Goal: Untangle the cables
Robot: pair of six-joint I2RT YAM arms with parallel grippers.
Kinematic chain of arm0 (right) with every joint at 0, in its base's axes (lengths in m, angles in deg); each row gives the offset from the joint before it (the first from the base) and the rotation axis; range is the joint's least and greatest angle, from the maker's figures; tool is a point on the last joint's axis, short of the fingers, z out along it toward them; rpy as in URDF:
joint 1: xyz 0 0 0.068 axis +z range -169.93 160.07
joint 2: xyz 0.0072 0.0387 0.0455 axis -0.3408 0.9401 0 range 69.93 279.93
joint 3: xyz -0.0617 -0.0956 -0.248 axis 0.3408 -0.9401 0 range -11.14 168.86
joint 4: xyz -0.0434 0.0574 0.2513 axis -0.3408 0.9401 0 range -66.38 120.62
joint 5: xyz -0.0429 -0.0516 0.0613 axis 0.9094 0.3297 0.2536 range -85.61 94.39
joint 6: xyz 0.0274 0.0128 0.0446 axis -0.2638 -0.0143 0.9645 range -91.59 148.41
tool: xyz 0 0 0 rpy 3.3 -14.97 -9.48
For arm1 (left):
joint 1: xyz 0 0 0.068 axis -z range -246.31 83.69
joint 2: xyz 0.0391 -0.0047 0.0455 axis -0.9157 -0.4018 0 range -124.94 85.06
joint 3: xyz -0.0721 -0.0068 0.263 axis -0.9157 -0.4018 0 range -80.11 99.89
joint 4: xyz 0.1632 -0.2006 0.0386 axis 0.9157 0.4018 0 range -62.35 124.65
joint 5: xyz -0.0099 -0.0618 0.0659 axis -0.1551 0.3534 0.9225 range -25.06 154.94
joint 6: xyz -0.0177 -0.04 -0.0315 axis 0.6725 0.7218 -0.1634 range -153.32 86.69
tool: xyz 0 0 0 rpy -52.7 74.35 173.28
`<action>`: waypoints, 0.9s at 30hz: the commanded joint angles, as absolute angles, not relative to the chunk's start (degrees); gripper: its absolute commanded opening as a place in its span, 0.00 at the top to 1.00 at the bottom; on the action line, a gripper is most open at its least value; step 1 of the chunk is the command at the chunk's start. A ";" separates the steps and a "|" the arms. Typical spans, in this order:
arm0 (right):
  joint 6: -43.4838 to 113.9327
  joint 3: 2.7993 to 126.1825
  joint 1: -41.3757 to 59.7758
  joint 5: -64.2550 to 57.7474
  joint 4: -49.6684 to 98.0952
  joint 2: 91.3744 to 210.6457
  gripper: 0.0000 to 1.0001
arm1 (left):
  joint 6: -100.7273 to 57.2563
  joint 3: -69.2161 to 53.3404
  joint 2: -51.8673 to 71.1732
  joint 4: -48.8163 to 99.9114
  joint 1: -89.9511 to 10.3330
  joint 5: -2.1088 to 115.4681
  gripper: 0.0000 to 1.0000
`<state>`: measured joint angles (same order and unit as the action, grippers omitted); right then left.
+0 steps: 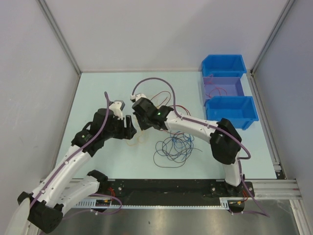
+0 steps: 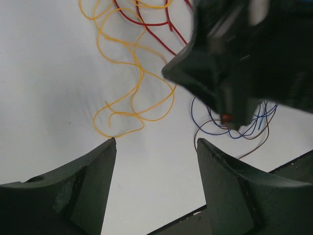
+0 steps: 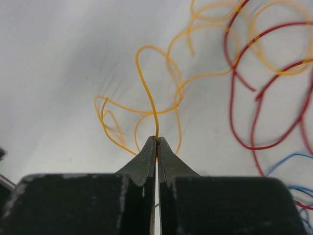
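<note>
In the right claw (image 3: 156, 142), pinched orange cable (image 3: 146, 88), red cable (image 3: 231, 105) lying loose.

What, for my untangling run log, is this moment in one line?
right gripper: shut on thin orange wire | left gripper: open, holding nothing | thin red wire: ungripped | blue and dark wire tangle: ungripped

It is a robotics lab cell. White panels (image 1: 161, 29) in aluminium profiles (image 1: 58, 35) enclose a pale table (image 1: 98, 88) with two robot arms (image 1: 68, 166). Blue plastic bins (image 1: 232, 120) stand at the upper right.
</note>
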<state>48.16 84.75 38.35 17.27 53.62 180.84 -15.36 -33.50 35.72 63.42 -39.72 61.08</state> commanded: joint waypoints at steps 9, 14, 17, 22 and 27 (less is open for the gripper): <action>51.96 85.54 38.52 5.44 53.23 188.76 0.83 | -14.68 -33.44 38.65 63.69 -41.43 64.77 0.26; 52.84 85.10 37.91 6.85 54.82 186.13 0.42 | -14.86 -33.52 38.57 63.51 -41.79 64.77 0.26; 55.30 84.31 36.50 6.23 55.87 183.32 0.33 | -14.86 -33.52 38.56 63.42 -41.96 64.68 0.26; 61.80 76.68 32.12 5.09 55.61 179.01 0.23 | -14.86 -33.52 38.74 63.42 -42.05 64.59 0.26; 63.12 74.29 31.23 3.42 55.79 179.52 0.17 | -15.03 -33.61 38.56 63.16 -42.49 63.89 0.26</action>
<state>60.00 75.27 31.47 4.88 55.41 180.49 -15.32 -33.50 37.95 63.88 -41.64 64.34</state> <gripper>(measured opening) 0.810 0.742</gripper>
